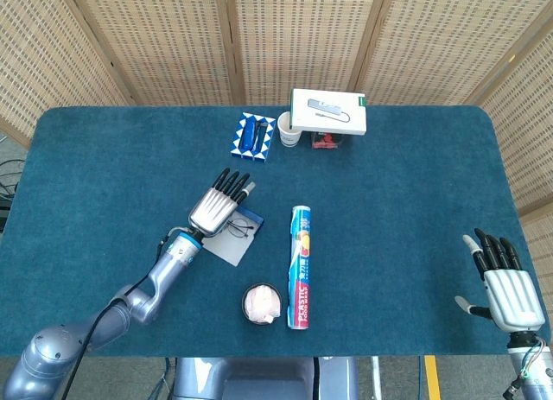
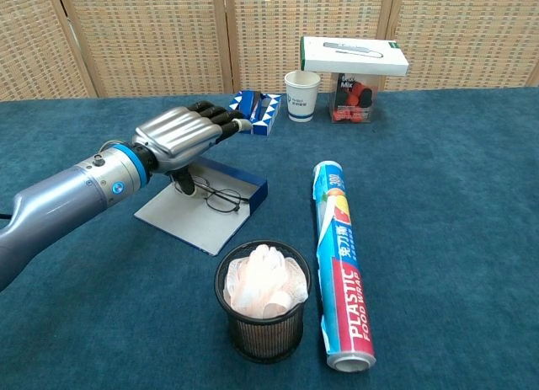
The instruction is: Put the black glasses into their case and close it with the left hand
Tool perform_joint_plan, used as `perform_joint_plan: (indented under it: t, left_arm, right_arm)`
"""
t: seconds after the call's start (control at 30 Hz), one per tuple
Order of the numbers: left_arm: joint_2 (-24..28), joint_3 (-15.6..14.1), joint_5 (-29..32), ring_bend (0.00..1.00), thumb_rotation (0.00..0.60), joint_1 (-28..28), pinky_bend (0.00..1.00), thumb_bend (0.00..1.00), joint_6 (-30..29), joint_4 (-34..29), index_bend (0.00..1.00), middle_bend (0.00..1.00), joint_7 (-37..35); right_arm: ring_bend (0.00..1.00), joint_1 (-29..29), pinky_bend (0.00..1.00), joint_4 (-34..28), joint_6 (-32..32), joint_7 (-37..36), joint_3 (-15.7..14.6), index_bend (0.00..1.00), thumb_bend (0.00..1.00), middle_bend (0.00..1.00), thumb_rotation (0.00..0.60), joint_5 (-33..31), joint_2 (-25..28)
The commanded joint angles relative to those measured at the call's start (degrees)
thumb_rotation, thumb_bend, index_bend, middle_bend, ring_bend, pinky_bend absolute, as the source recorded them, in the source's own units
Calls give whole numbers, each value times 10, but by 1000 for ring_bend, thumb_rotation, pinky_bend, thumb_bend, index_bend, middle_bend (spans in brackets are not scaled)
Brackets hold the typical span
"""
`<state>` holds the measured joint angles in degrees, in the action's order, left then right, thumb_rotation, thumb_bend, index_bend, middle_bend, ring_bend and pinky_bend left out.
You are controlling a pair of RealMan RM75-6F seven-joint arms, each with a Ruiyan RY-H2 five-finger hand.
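Observation:
The black glasses (image 2: 215,196) lie in the open blue case (image 2: 202,215), whose grey lid lies flat toward me; in the head view the glasses (image 1: 243,228) peek out beside the hand, with the case (image 1: 228,245) under them. My left hand (image 2: 183,135) hovers over the case's far left part, fingers stretched out and apart, thumb pointing down near the glasses' left end; it holds nothing. From above, the left hand (image 1: 219,205) covers only the far left part of the case. My right hand (image 1: 504,286) hovers open at the table's near right corner, far from the case.
A plastic-wrap roll (image 2: 340,259) lies right of the case. A black mesh basket (image 2: 262,312) with white stuffing stands in front of it. At the back are a blue-white box (image 2: 254,110), a paper cup (image 2: 302,95) and a white box (image 2: 352,55) on a red-black package.

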<state>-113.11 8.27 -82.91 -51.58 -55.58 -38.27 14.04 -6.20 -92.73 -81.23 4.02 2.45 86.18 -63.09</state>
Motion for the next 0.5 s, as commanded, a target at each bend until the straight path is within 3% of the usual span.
perform_joint_plan:
  t: [0.03,0.5]
  left_arm:
    - [-8,2,-1,0,600,-8,0,182,3,15,0,0,-5]
    - [-19,-5,-9,0,600,-17,0,188,-2,45,0,0,-35]
  right_arm:
    - [0,0,0,0,0,-1,0,0,0,0,600,0,0]
    - [0,-1,0,-1,2,-1,0,0,0,0,600,-1,1]
